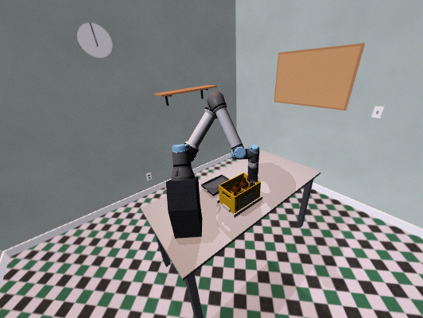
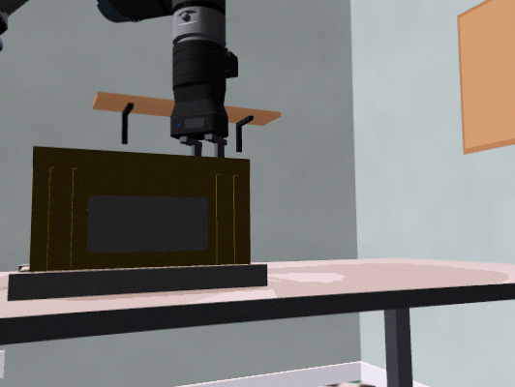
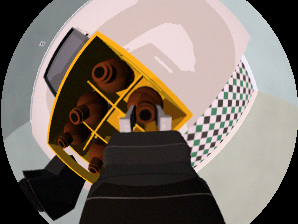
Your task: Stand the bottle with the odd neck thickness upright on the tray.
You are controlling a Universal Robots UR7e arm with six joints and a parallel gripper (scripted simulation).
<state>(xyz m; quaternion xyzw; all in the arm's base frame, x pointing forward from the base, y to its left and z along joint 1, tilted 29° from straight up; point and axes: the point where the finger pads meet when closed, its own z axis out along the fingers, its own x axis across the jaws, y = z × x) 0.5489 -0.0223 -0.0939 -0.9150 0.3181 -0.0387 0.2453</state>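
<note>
The yellow crate (image 1: pixel 227 202) (image 2: pixel 145 179) (image 3: pixel 185 115) stands on the table with brown bottles upright in it. My gripper (image 1: pixel 253 182) (image 2: pixel 208 152) (image 3: pixel 145 111) points down into the crate's corner cell, at the end away from the robot's base. Its fingers are closed in on both sides of the neck of the corner bottle (image 3: pixel 145 94), which still stands in its cell. The other four bottles stand in the other cells, among them one bottle (image 3: pixel 114 75) beside it and another bottle (image 3: pixel 91 106) further along. The dark grey tray (image 1: pixel 215 185) (image 3: pixel 64 62) is empty. Neck differences cannot be told.
Thin yellow dividers (image 3: pixel 106 123) separate the cells, and the crate's walls rise close around the fingers. A low dark bar (image 2: pixel 145 286) runs along the crate's foot. The tray lies close behind the crate. The black base block (image 1: pixel 184 212) stands at the table's left.
</note>
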